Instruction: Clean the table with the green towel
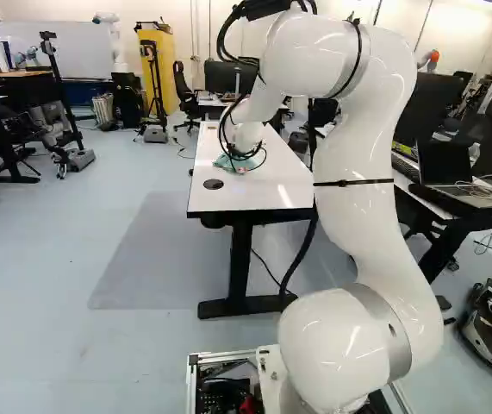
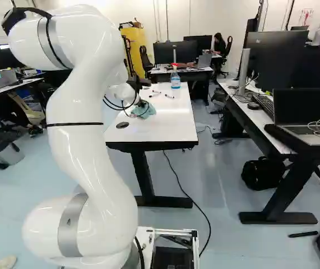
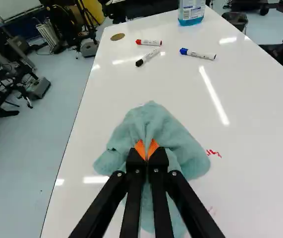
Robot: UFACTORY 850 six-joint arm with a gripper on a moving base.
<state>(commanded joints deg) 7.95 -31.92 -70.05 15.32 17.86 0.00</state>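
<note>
"Green towel [image 3: 153, 119] first, please. Location and condition?"

"On the white tabletop of the table [image 3: 260, 134], below the arm's wrist. Rumpled, drawn up into folds at its middle, with its skirts spread on the surface."

"State of the gripper [image 2: 141, 103]?"

"Narrow. In the wrist view the orange pads [image 3: 140, 148] of the gripper [image 3: 146, 154] lean together at the tips, with a fold of the towel pinched between them."

"Any soiling?"

"Red marks [image 3: 213, 152] on the tabletop, just beside the towel. A fainter red trace [image 3: 210, 210] on the same side of the towel, closer to the base."

"Other items on the surface?"

"Three markers ahead of the towel, all lying down: a red-capped marker [image 3: 148, 42], a black-capped marker [image 3: 148, 57] near it, and a blue-capped marker [image 3: 198, 54] a little apart from those two. Beyond them, upright, a bottle [image 2: 175, 79] of blue liquid with a red and white spray head."

"Fixtures?"

"Two round inserts in the top: a dark near insert [image 1: 214, 184] and a far insert [image 3: 117, 36], both towards the table's left edge."

"Adjacent furniture?"

"A desk at the right of the right base view, bearing an open laptop [image 2: 302, 115]."
</note>
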